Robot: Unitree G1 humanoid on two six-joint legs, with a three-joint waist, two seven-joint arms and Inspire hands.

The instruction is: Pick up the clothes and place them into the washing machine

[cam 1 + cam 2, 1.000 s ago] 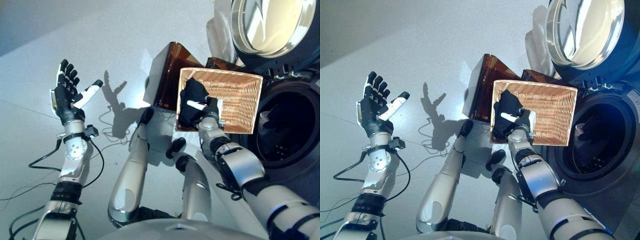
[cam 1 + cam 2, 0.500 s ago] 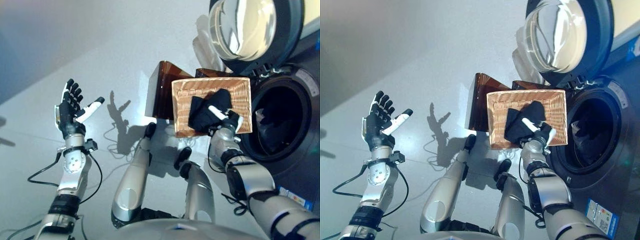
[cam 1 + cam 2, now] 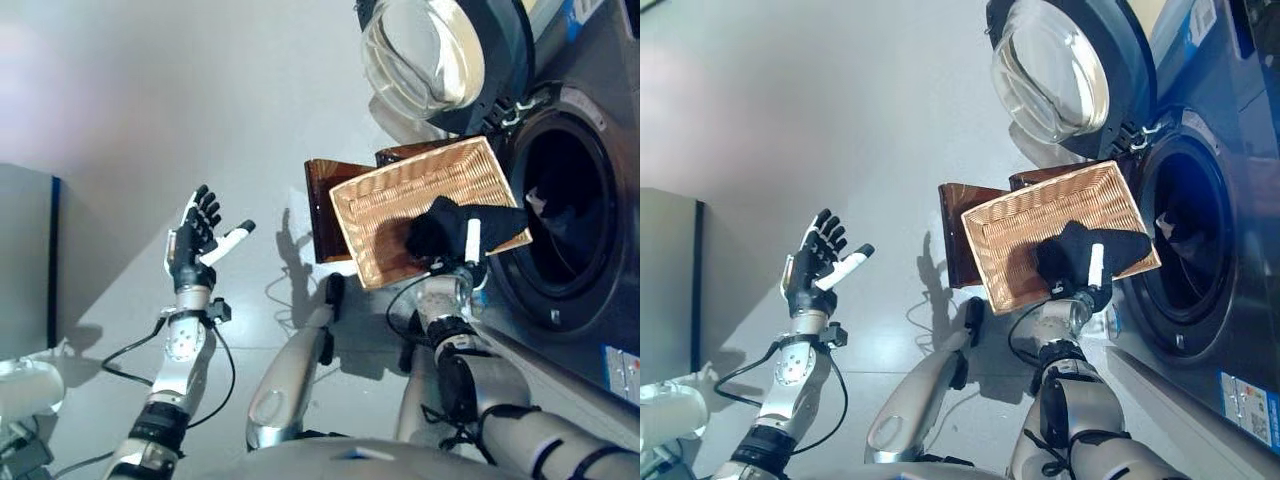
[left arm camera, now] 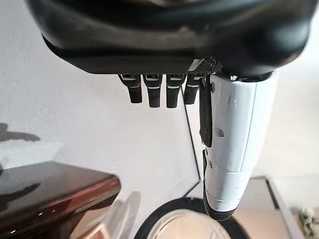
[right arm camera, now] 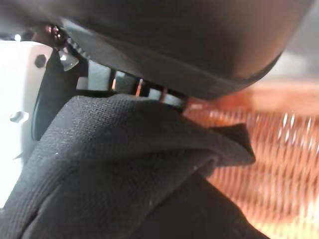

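A black garment (image 3: 445,225) hangs bunched over the right part of the wicker basket (image 3: 390,200), close to the washing machine's round drum opening (image 3: 570,170). My right hand (image 3: 470,240) is shut on it, white-covered thumb lying across the cloth. The right wrist view shows the black fabric (image 5: 124,174) pressed under the curled fingers, with basket weave behind it. Some dark and pale laundry (image 3: 555,210) lies inside the drum. My left hand (image 3: 197,235) is raised far to the left, open and holding nothing, with fingers (image 4: 152,89) straight.
The machine's glass door (image 3: 425,55) stands swung open above the basket. A brown translucent box (image 3: 325,205) sits under and behind the basket. A grey cabinet (image 3: 25,260) stands at the far left. Bare grey floor lies between the cabinet and the basket.
The camera has turned toward the machine. My right hand has carried the black garment from the basket's left side across to its right edge, nearer the drum. The left hand stays raised and open.
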